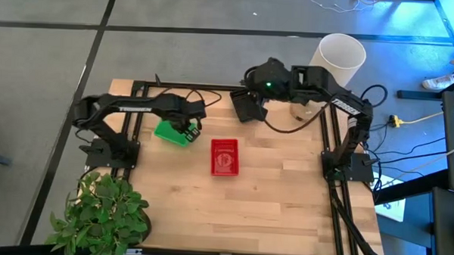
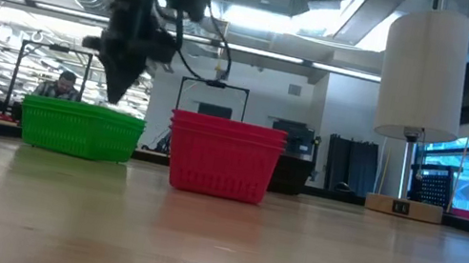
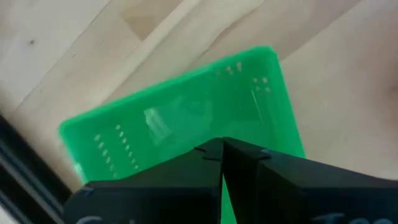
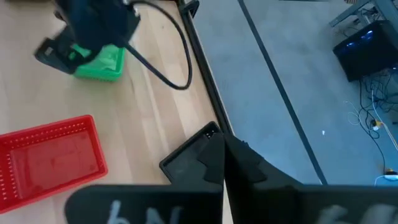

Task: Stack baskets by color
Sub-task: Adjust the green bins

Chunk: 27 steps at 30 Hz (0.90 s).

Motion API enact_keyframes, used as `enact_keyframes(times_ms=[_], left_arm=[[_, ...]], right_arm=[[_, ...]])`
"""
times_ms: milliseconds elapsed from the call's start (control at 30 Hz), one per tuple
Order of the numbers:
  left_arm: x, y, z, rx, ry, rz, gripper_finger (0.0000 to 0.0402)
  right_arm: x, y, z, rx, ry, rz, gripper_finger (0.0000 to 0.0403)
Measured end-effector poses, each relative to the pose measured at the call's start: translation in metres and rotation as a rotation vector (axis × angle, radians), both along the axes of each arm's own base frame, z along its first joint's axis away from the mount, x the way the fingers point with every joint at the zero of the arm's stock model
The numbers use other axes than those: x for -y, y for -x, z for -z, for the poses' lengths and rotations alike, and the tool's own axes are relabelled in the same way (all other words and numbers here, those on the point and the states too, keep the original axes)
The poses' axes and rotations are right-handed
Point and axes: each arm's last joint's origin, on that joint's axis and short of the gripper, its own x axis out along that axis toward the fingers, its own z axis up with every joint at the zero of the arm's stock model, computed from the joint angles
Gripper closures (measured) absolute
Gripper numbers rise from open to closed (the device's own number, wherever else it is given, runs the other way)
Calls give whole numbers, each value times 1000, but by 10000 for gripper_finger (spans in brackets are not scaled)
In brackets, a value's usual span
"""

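Green basket stack (image 1: 171, 132) is lying far-left with its long axis slanted, the left gripper (image 1: 191, 128) shut above it, while, seen low, it is sitting left of the red stack (image 2: 223, 157), and the right gripper (image 4: 217, 155) is shut high above a black basket (image 4: 191, 158).

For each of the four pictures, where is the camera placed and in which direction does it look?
High: above the table, looking down; both arms show.
Low: at tabletop height, looking across; one arm descends behind the green basket.
Left wrist: looks past the left tool, shut above the green basket.
Right wrist: looks past the right tool, shut above a black basket.
High and low views share the red basket.
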Motion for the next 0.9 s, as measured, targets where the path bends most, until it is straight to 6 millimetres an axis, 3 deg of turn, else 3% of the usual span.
enact_keyframes(times_ms=[333, 633, 900], left_arm=[[-29, -13, 41, -145, -51, 32, 401], [-42, -20, 41, -150, -184, 150, 401], [-53, -42, 41, 1, -270, 350, 401]], right_arm=[[-1, 4, -1, -21, -2, -2, 403], [-1, 5, 0, -31, -2, -3, 403], [-1, 6, 1, -40, -4, -3, 403]])
